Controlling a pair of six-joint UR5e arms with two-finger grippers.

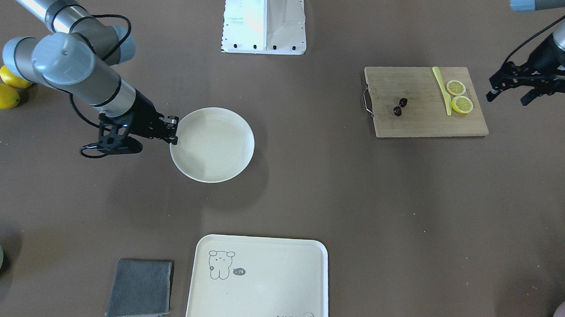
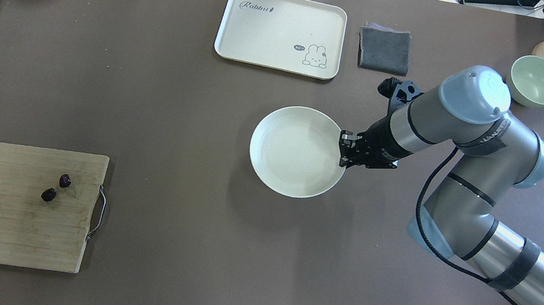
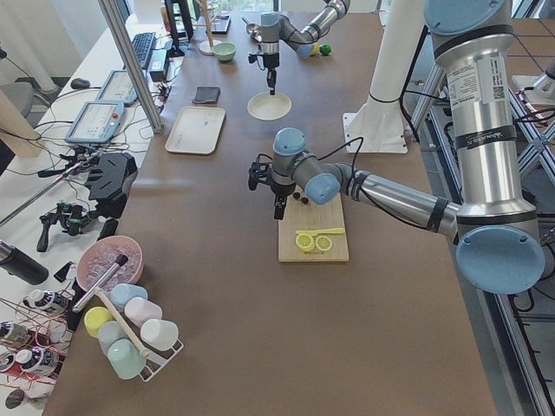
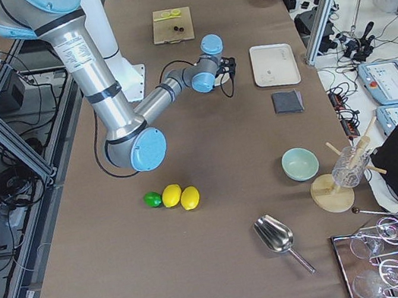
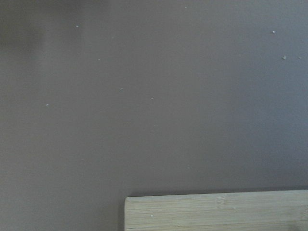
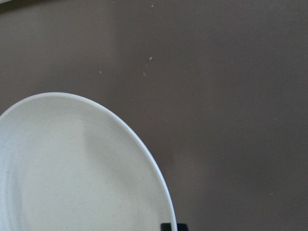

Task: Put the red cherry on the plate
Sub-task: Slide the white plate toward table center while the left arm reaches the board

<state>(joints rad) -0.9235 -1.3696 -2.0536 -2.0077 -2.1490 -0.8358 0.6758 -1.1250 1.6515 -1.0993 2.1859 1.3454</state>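
Two tiny dark maroon cherries (image 1: 400,107) sit on the wooden cutting board (image 1: 417,124), well apart from the round cream plate (image 1: 216,148) whose rim the right gripper (image 1: 173,129) looks clamped on; left gripper (image 1: 510,96) hangs spread beside the board, and could easily pinch only stem and drop them.

Your plate (image 1: 216,148) looks like matt, faintly speckled cream plastic. The cutting board (image 1: 422,119) is pale, straight-grained wood with a thin metal handle (image 1: 367,101). The red cherry (image 1: 397,111) looks smooth and slightly glossy. The table (image 1: 309,202) is matt brown, the cloth (image 1: 139,289) soft grey.
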